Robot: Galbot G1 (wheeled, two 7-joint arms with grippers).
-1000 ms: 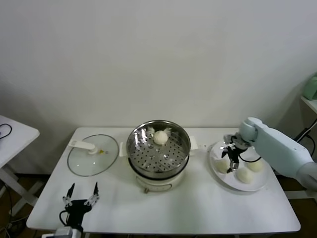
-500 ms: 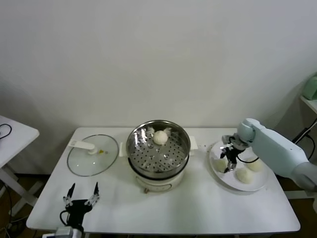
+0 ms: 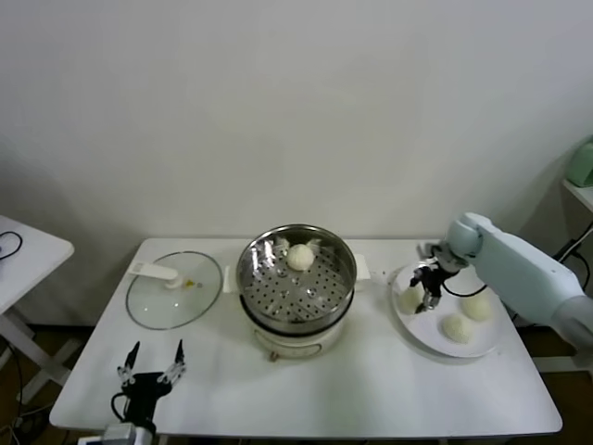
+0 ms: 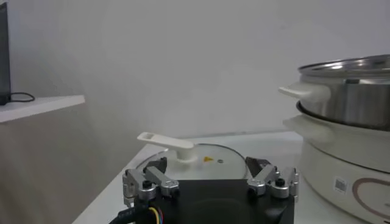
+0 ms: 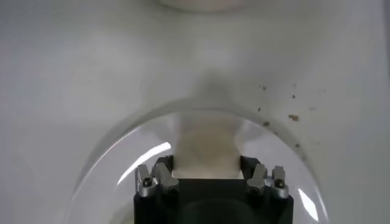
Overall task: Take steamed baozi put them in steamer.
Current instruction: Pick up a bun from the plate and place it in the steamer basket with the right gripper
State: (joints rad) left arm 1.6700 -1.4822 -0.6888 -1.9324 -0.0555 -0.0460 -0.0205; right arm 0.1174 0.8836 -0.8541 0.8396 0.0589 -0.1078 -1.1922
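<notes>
A white surface (image 3: 371,389) stands by a plain white wall (image 3: 296,111). The steamer (image 3: 296,278) sits in the middle with one bun (image 3: 299,257) inside. The right gripper (image 3: 422,295) is clamped on a bun (image 3: 409,299) over the plate (image 3: 482,347). The left gripper (image 3: 151,363) waits near the front edge, fingers apart.

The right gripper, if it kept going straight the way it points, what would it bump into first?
The right gripper points down at the white plate. It is already closed on a baozi, so that bun comes first, then probably the plate right under it. How far the bun sits above the plate is unclear.
</notes>
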